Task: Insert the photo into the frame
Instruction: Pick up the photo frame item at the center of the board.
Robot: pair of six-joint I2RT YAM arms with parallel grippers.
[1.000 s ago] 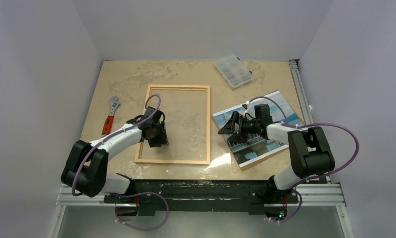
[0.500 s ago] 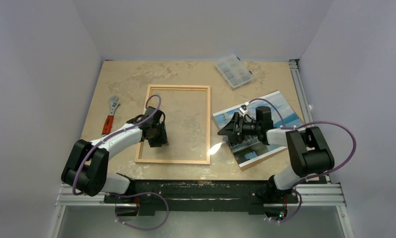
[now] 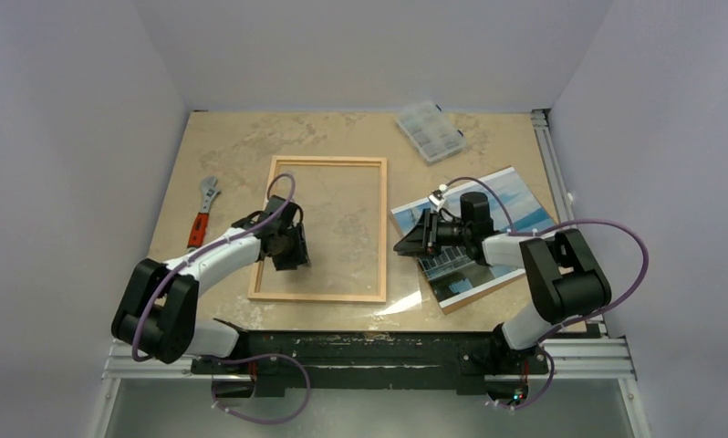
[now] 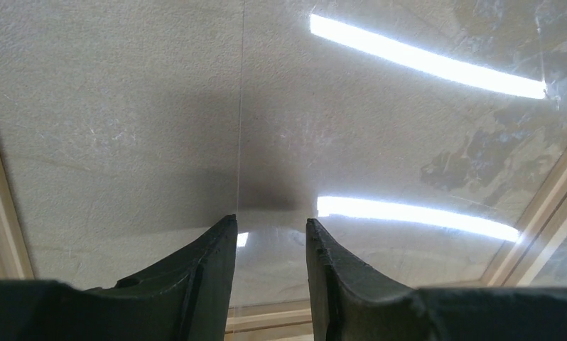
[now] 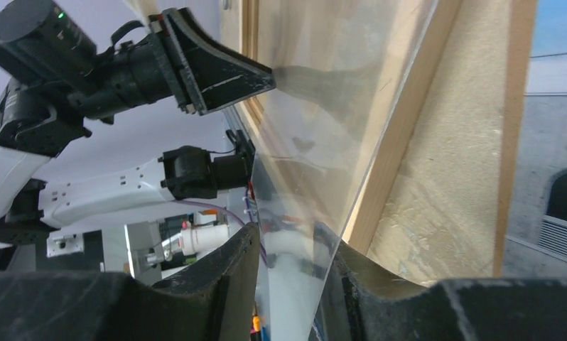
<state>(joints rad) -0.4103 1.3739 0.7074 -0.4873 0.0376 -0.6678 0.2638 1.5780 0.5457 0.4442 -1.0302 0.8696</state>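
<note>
Top view: the frame [image 3: 328, 160] lies mid-table, and the photo [image 3: 525, 196] lies flat at its 3 o'clock. My left gripper [image 3: 290, 263] points down inside the frame's 7 o'clock corner. My right gripper [image 3: 400, 245] reaches between frame and photo.

Left wrist: my fingers stand parted and empty, tips on the pane [image 4: 373, 128].

Right wrist: my fingers straddle the pane's tilted edge. Whether they pinch it, I cannot tell.

Light wood frame [image 3: 382, 210] mid tabletop [image 3: 242, 146], photo [image 3: 525, 203] just right of it.
Frame thin, flat, long side running away; clear pane [image 5: 316, 142] tilted, right edge raised. Photo face up, skewed: blue sky, white building.
</note>
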